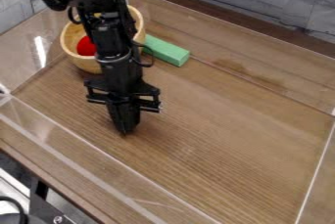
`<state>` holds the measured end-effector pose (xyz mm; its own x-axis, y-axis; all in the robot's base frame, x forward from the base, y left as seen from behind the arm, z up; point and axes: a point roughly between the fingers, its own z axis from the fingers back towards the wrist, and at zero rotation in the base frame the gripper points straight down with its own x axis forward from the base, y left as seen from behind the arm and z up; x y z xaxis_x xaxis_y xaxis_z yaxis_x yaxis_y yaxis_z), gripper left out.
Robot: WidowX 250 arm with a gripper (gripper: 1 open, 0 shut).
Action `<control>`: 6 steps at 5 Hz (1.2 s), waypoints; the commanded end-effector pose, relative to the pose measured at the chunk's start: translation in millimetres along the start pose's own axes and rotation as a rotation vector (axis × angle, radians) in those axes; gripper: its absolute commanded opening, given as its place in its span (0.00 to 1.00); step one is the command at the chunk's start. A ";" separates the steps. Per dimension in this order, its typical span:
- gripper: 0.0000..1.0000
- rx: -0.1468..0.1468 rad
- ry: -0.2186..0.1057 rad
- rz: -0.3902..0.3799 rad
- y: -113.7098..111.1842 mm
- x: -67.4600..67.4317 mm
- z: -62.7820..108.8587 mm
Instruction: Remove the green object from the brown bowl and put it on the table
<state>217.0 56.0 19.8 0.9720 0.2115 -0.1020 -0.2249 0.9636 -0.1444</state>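
Far left: brown bowl (128, 21) on the table (216, 130), partly behind the arm (110, 32). Red round object (86, 46) inside it, toward the bowl's left side, also partly covered by the arm.

Next, the arm — black, reaching in from the far left edge of the view, across the front of the bowl and down to the near side. Gripper (123, 128) is on the near side of the bowl, pointing down, low over the wood grain. Jaws clenched together, nothing visible in them. Can't tell if the tips touch the table.

Right of the arm: green object (167, 51) — light green, flat block, out of the bowl, lying on the tabletop just beside the bowl's right side, set at an angle. It's behind the gripper and slightly to the right, apart from it.
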 end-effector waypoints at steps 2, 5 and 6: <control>0.00 0.028 -0.025 -0.138 -2.5 0.2 10.2; 1.00 0.023 -0.027 -0.150 -19.0 -7.2 7.1; 1.00 0.015 -0.050 -0.088 -20.0 -3.7 11.1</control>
<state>210.0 34.3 21.6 0.9868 0.1247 -0.1032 -0.1389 0.9797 -0.1446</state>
